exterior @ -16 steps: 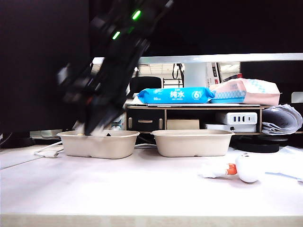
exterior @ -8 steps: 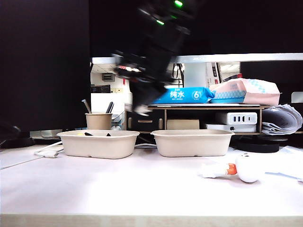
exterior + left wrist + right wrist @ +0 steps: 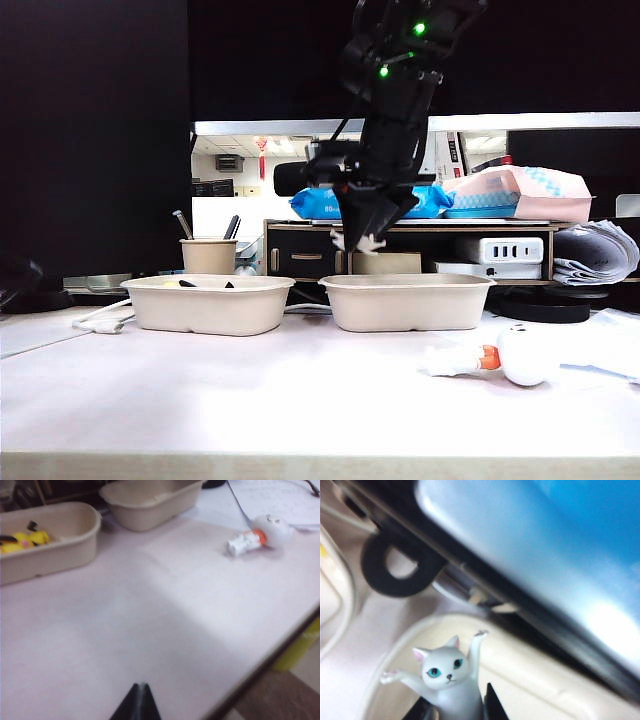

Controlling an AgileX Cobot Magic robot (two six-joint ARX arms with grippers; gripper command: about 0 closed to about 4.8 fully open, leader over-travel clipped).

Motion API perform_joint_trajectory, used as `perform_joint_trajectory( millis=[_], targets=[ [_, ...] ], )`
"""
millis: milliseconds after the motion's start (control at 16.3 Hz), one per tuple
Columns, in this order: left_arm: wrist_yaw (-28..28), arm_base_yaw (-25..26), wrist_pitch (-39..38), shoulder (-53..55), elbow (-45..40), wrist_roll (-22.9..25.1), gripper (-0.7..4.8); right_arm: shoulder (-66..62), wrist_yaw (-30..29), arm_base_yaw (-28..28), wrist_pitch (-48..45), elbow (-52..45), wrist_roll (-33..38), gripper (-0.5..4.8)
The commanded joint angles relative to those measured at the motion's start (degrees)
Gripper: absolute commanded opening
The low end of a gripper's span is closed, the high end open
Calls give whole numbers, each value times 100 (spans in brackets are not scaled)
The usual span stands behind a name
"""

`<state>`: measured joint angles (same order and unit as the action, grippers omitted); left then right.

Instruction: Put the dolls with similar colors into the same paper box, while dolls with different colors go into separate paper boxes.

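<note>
A: What does each camera give that the others miss?

B: The left wrist view alone looks well into the left paper box (image 3: 47, 537): one yellow doll with black marks lies inside. The left hand (image 3: 138, 703) sits low over bare desk (image 3: 150, 630), its dark tips pressed together, clenched on nothing, well apart from both boxes.

A: And the exterior view?

B: It shows only the boxes' outer walls. The right hand (image 3: 362, 238) hangs above the right paper box (image 3: 405, 302), over its near-left end, a bit of white poking from it.

A: What is that white thing?

B: The right wrist view tells: a white cat doll (image 3: 449, 677), arms raised, gripped between the fingers (image 3: 492, 707), with the box's bare floor below it.

A: Anything else?

B: The white round-headed doll (image 3: 515, 357) with the orange neck lies on the desk, off to the right of that hand, outside either box.
</note>
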<state>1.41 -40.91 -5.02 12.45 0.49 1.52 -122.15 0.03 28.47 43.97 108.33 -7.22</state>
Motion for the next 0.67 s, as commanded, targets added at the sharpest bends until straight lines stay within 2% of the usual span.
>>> perform_joint_trajectory(
  millis=[61, 184, 245, 368, 552, 675],
  targets=[
    [-13, 437, 76, -640, 4, -2, -5, 22, -11, 44, 76, -31, 17, 77],
    [-11, 748, 85, -1152, 4, 0, -5, 22, 0, 44, 76, -31, 17, 77],
    [4, 844, 153, -1226, 9, 0, -5, 22, 13, 39, 127, -31, 20, 111],
    [-11, 846, 101, -1226, 4, 0, -5, 22, 199, 39, 278, -31, 48, 230],
    [-11, 846, 133, -957, 15, 0, -5, 101, 122, 39, 824, -13, 31, 231],
    [-11, 844, 144, -98, 15, -2, -5, 258, 26, 39, 1519, -17, -48, 231]
  ],
)
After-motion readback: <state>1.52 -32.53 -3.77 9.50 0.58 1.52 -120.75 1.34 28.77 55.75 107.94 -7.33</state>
